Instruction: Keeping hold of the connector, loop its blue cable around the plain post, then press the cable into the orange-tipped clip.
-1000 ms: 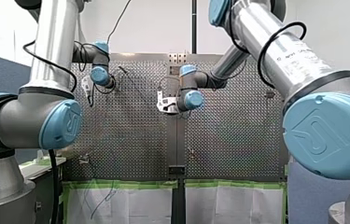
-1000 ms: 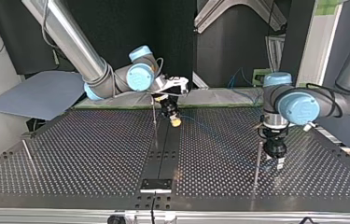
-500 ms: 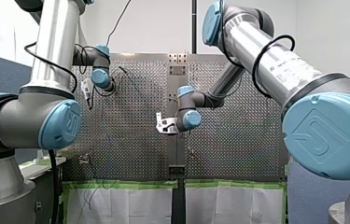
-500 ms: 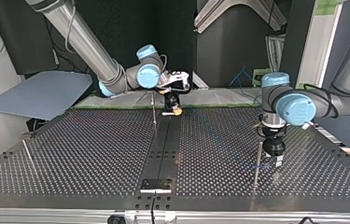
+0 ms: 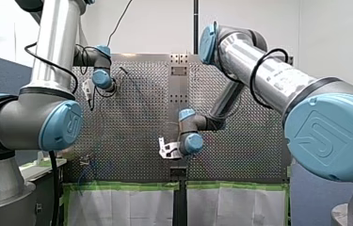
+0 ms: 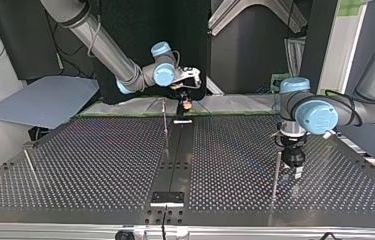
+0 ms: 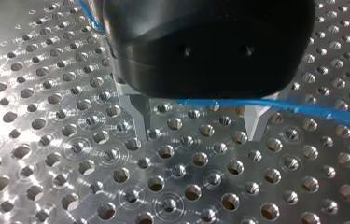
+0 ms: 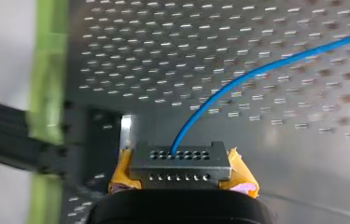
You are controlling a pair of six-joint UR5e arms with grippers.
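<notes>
My right gripper point(image 8: 182, 173) is shut on a grey connector point(image 8: 178, 158), its yellow pads point(image 8: 241, 175) on either side. A blue cable point(image 8: 256, 72) leaves the connector's face and runs off over the perforated plate. In the top view my right gripper point(image 6: 184, 104) hangs above the table's far edge, just behind a thin upright post point(image 6: 165, 120). My left gripper point(image 6: 295, 169) hovers low beside a second thin post point(image 6: 275, 172) at the top view's right. Its metal fingers point(image 7: 140, 119) stand apart, and the blue cable point(image 7: 303, 108) crosses the plate between them. I cannot make out an orange tip.
A black centre strip point(image 6: 175, 160) splits the perforated table point(image 6: 75, 165). A thin rod point(image 6: 29, 164) stands at the top view's left. Green tape point(image 8: 46, 70) marks the table's edge by my right gripper. A grey sheet point(image 6: 40, 100) lies beyond the far left corner.
My right arm has carried the connector toward the table's far edge in the top view, past the thin post. My left arm has stayed where it was.
</notes>
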